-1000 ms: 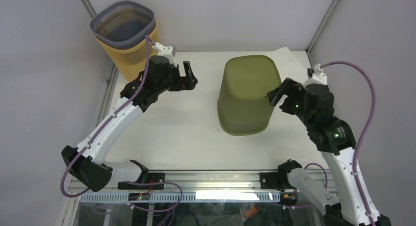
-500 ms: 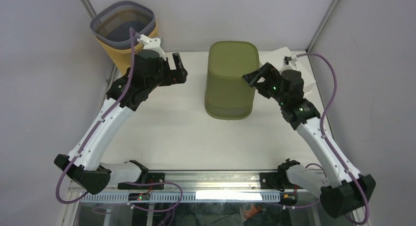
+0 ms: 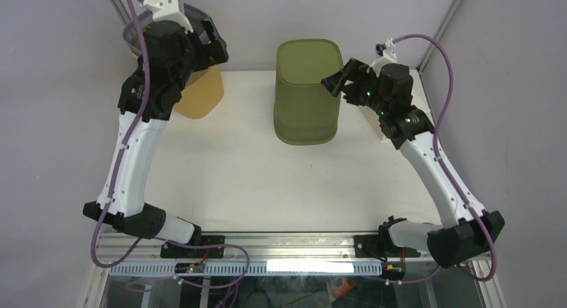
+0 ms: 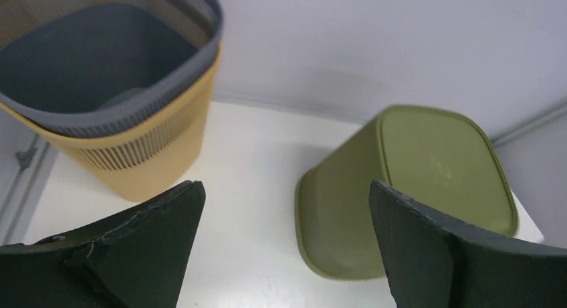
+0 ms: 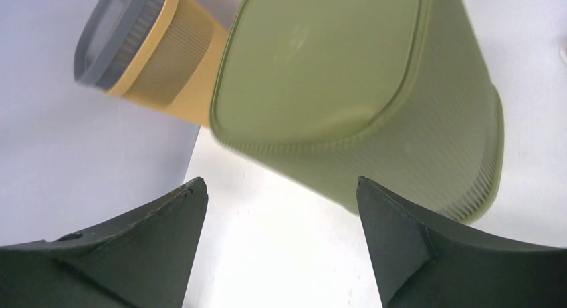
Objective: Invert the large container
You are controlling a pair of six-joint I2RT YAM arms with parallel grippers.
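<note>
Standing rim-down on the white table [image 3: 241, 181], closed base up: the large container [image 3: 306, 94], olive green, at the far middle. Lies just beside the right gripper [image 3: 336, 81], off its upper right edge, framed between fingers spread wide and holding nothing. Sits well apart from the left gripper [image 3: 212, 45], likewise wide open and empty, raised over the yellow basket [image 3: 202, 97] with its grey liner [image 4: 87, 54] at the far left corner. Leaves bare tabletop nearward and leftward; backs close to the far edge. Pale grey walls around.
</note>
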